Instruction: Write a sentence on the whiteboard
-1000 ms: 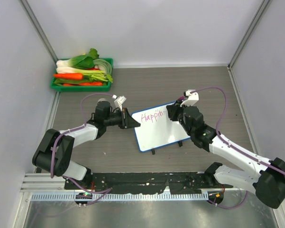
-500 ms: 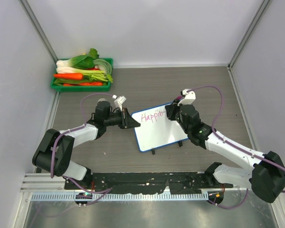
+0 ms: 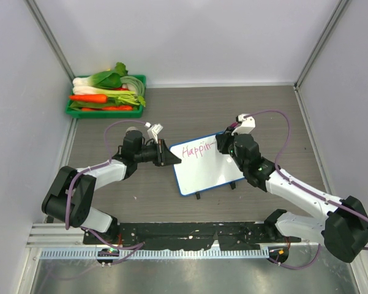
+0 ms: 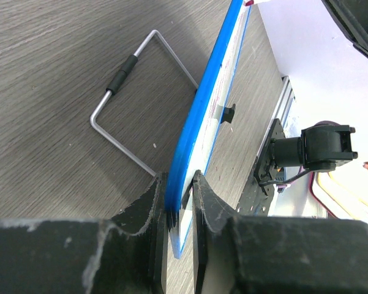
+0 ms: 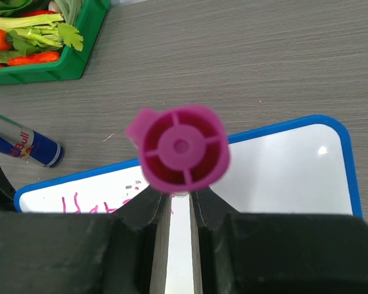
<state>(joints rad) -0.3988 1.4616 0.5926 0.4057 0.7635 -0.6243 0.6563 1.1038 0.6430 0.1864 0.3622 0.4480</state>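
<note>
The whiteboard (image 3: 211, 168), white with a thin blue rim, stands tilted in the middle of the table. Pink cursive text (image 3: 195, 150) reading "Happin" runs along its far edge. My left gripper (image 3: 169, 155) is shut on the board's left edge; the left wrist view shows the blue rim (image 4: 199, 122) pinched between the fingers (image 4: 150, 208). My right gripper (image 3: 223, 144) is shut on a marker, held upright over the board's far edge at the end of the text. In the right wrist view the marker's pink cap (image 5: 180, 152) hides its tip above the board (image 5: 281, 171).
A green tray (image 3: 136, 92) of vegetables sits at the far left. A blue drink can (image 5: 24, 144) stands beyond the board's left end. A bent wire stand (image 4: 131, 104) lies on the table by the board. Walls close in on three sides.
My right gripper with the marker has shifted slightly along the board's far edge and the text has grown a little. The left arm has not moved.
</note>
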